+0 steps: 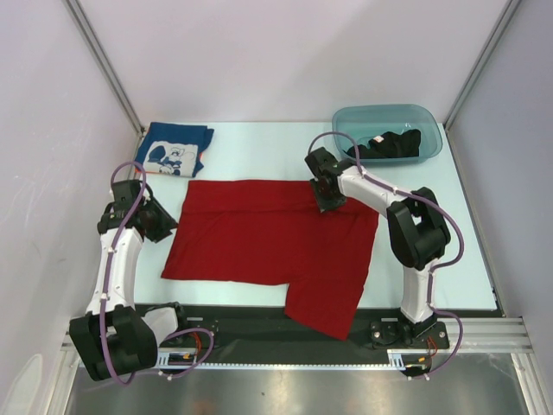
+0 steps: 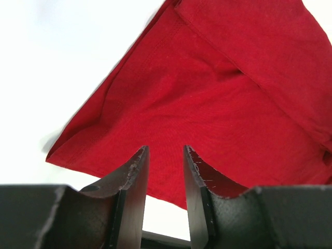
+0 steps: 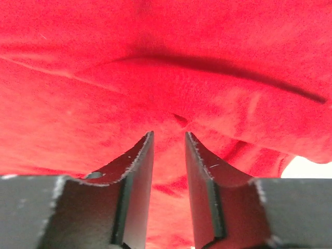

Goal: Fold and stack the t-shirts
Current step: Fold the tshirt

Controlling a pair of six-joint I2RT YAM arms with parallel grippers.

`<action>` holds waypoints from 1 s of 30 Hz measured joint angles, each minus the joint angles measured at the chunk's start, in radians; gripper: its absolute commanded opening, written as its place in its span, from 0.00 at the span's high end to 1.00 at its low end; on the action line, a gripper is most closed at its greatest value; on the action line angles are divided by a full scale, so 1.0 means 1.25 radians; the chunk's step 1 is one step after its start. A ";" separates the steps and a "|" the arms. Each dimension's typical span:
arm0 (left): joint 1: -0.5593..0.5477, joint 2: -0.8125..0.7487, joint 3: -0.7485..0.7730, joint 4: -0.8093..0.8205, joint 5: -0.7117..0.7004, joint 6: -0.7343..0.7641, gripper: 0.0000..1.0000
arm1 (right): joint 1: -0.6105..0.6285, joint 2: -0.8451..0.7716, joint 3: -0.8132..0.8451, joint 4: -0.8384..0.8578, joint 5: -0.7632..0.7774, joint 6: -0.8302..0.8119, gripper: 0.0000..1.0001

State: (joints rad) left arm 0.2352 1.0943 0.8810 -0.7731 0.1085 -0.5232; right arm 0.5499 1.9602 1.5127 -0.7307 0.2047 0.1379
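Note:
The red t-shirt [image 1: 276, 246] lies spread on the table, partly folded, with one corner hanging over the near edge. It fills the right wrist view [image 3: 166, 67] and shows in the left wrist view [image 2: 218, 104]. My right gripper [image 1: 328, 201] is open low over the shirt's far right edge, with nothing between the jaws. My left gripper [image 1: 164, 226] is open and empty just left of the shirt's left edge. The blue t-shirt with white print [image 1: 175, 150] lies folded at the far left. The black t-shirt [image 1: 390, 143] lies crumpled in the tub.
The teal plastic tub [image 1: 350, 121] stands at the far right corner. White walls and metal posts close in the table on three sides. The black rail [image 1: 259, 324] runs along the near edge.

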 measured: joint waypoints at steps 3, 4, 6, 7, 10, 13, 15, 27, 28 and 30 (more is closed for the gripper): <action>0.000 -0.005 0.000 0.000 0.000 0.000 0.62 | 0.002 -0.001 -0.030 0.001 -0.002 0.000 0.66; 0.000 -0.007 -0.001 0.000 0.000 0.000 0.62 | 0.002 -0.001 -0.038 0.002 -0.002 0.001 0.65; 0.000 -0.010 -0.002 0.000 0.000 0.000 0.62 | 0.002 -0.001 -0.047 0.002 -0.002 0.001 0.63; 0.000 -0.010 -0.002 0.000 0.000 0.000 0.62 | 0.002 0.000 -0.048 0.002 -0.002 0.001 0.61; 0.000 -0.010 -0.002 0.000 0.000 0.000 0.62 | 0.001 0.000 -0.048 0.012 -0.002 0.002 0.60; 0.000 -0.010 -0.002 0.000 0.000 0.000 0.62 | -0.002 0.010 -0.048 0.022 -0.002 0.002 0.59; 0.000 -0.010 -0.002 0.000 0.000 0.000 0.62 | -0.005 0.020 -0.047 0.025 -0.002 0.002 0.59; 0.000 -0.009 -0.002 0.000 0.000 0.000 0.62 | -0.016 0.085 0.023 0.027 -0.001 -0.007 0.76; 0.000 -0.008 -0.002 0.000 0.000 0.000 0.62 | -0.016 0.088 0.028 0.027 -0.001 -0.009 0.78; 0.000 -0.006 -0.002 0.000 0.000 0.000 0.62 | -0.016 0.088 0.031 0.026 -0.001 -0.008 0.86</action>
State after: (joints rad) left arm 0.2348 1.0866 0.8791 -0.7727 0.1089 -0.5236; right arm 0.5304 2.0701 1.5520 -0.6987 0.2039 0.1280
